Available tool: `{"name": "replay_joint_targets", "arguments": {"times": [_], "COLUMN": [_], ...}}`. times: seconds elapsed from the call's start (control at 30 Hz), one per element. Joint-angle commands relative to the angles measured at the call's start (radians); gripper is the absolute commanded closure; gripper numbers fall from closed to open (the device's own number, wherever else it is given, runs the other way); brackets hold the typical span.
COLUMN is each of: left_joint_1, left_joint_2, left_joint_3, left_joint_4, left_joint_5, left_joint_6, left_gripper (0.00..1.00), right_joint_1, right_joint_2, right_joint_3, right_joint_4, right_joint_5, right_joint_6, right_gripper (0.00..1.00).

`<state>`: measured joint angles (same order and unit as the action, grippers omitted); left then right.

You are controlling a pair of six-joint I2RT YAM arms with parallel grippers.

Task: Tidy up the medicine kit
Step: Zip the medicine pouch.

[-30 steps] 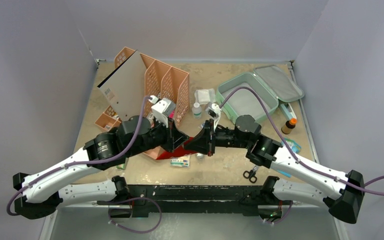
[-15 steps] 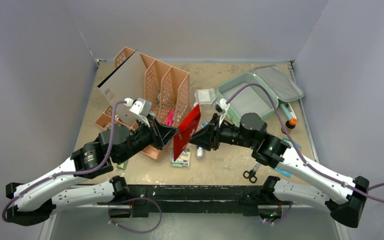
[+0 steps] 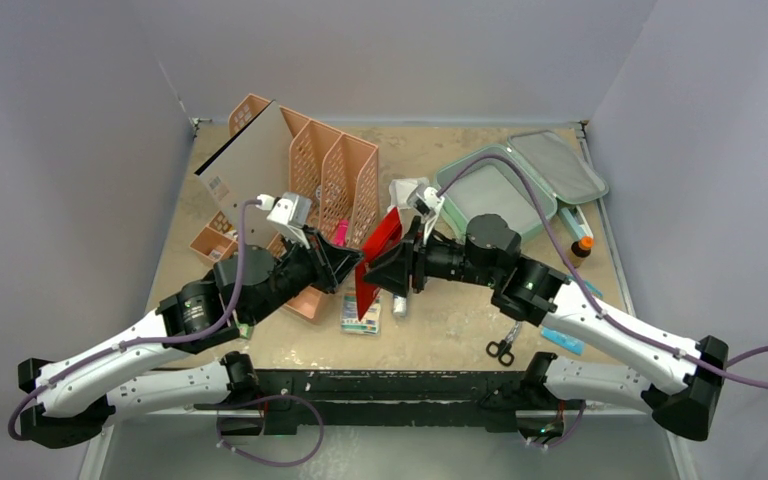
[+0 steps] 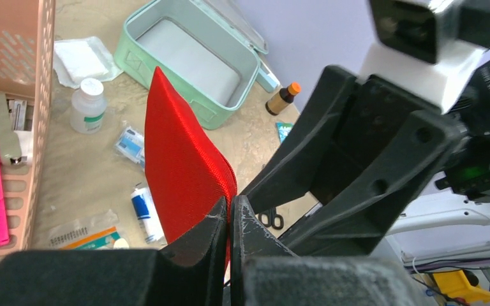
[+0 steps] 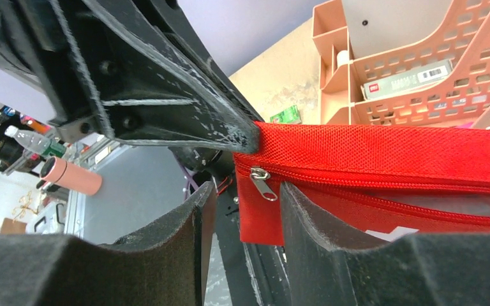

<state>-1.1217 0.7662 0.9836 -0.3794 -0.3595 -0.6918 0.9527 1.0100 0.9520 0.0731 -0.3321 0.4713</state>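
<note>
Medicine kit [image 4: 191, 101], judged light and stiff-walled, best gripped at its rim. Left end effector [image 4: 230, 210] clamped on red pouch [image 4: 185, 159]; right end effector [image 5: 245, 191] apart around zipper pull [image 5: 259, 182].

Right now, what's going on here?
Both arms have the red zippered pouch up off the table between them. The left hand is pinched shut on one edge of it. The right hand has its jaws apart around the zipper pull, not closed on it. The mint-green medicine kit lies open and looks empty. A white bottle, a gauze packet and other supplies lie loose on the table.
</note>
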Motion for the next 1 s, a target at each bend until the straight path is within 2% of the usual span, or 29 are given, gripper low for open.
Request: {"name": "replay_joint_targets", "arguments": {"times": [0.0,0.2,0.43,0.5,0.63,0.73,0.83,0.97], "left_joint_1": [-0.003,-0.003,-0.003,-0.003,-0.002,-0.003,-0.003,-0.003], "left_joint_2": [-0.005,-0.009,-0.001,0.005,-0.003,-0.018,-0.032,-0.036], "left_joint_3": [0.013,0.016,0.017,0.018,0.023,0.031,0.043,0.058], "left_joint_4": [0.087,0.096,0.091,0.09,0.071,0.056,0.031,0.005], "left_joint_5": [0.022,0.043,0.065,0.073,0.081,0.113,0.114,0.131], "left_joint_6": [0.006,0.02,0.036,0.034,0.048,0.095,0.118,0.126], "left_gripper": [1.0,1.0,1.0,1.0,1.0,1.0,1.0,1.0], "right_joint_1": [0.012,0.014,0.013,0.014,0.014,0.014,0.013,0.013], "right_joint_2": [0.025,0.035,0.047,0.053,0.035,0.007,-0.02,-0.026], "right_joint_3": [0.022,0.001,-0.031,-0.036,-0.062,-0.097,-0.145,-0.162], "right_joint_4": [0.064,0.083,0.169,0.182,0.195,0.188,0.216,0.241], "right_joint_5": [0.005,0.063,0.036,0.044,0.061,0.064,0.05,0.008], "right_joint_6": [0.045,0.038,0.045,0.053,0.047,0.048,0.061,0.057], "right_gripper": [0.55,0.55,0.55,0.62,0.86,0.94,0.94,0.77]}}
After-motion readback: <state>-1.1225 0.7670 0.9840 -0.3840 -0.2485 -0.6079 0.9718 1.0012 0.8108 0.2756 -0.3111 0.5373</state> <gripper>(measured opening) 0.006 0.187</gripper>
